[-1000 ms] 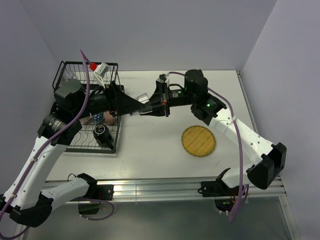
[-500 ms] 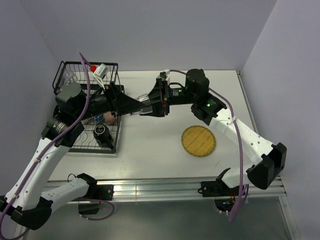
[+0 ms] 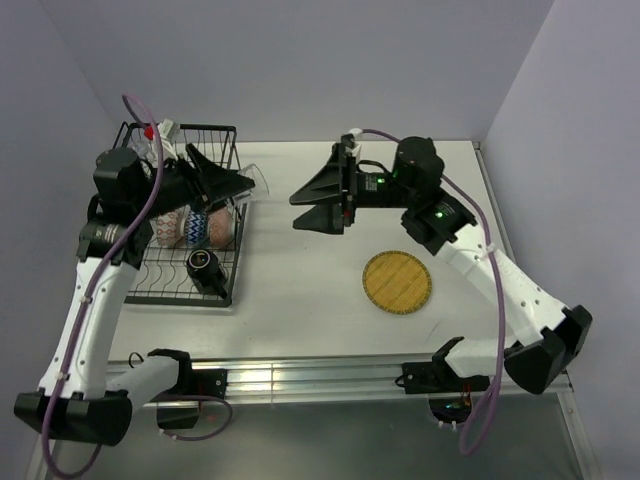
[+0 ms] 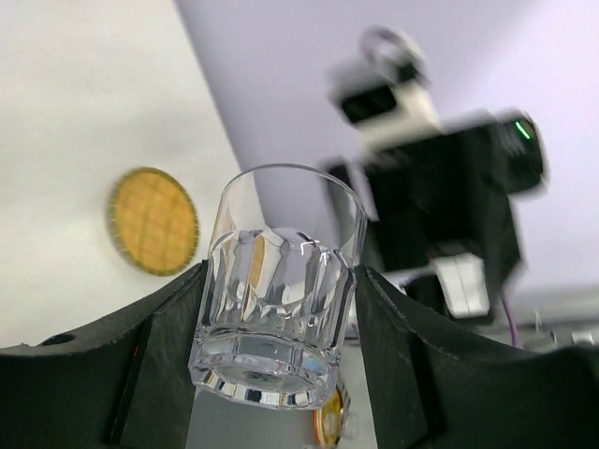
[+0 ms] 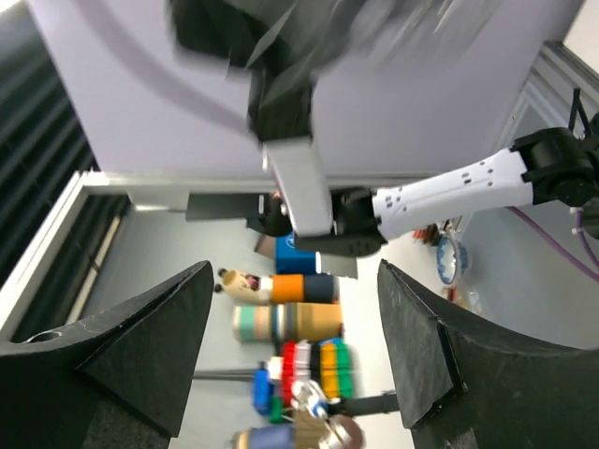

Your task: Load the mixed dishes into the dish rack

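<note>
glass (image 4: 277,281) passed to left gripper (image 3: 240,186) | white table (image 3: 300,290) | lilac walls (image 3: 300,60)

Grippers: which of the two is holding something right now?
The left gripper: it is shut on the sides of a clear glass. The right gripper is spread open with nothing between its fingers.

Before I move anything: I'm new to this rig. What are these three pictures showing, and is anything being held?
Two robot arms share a table. The overhead picture looks down from behind them; the other two come from a camera on each wrist. The left tool grips a clear glass near the black wire dish rack, which already holds a dark mug and patterned bowls. The right tool is open and empty, above the table. A yellow plate lies flat on the table.
</note>
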### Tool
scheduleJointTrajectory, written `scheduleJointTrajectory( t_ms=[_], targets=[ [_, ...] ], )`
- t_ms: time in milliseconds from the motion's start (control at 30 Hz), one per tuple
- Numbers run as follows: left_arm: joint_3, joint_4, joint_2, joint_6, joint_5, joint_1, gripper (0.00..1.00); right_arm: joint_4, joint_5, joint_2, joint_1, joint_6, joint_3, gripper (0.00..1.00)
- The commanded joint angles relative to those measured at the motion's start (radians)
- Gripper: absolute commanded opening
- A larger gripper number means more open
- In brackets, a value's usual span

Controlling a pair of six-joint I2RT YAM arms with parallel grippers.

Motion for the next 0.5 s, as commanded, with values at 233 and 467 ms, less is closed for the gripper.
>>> scheduleJointTrajectory(
  t_ms=[233, 467],
  targets=[
    [0.617, -0.643, 0.371, 0.377, -0.189, 0.288, 0.00, -0.358, -0.013, -0.143, -0.143, -0.295, 0.028, 0.76],
    [0.827, -0.792, 0.589, 0.441, -0.397, 0.337, 0.00, -0.522, -0.028, -0.163, -0.161, -0.453, -0.009, 0.73]
  ],
)
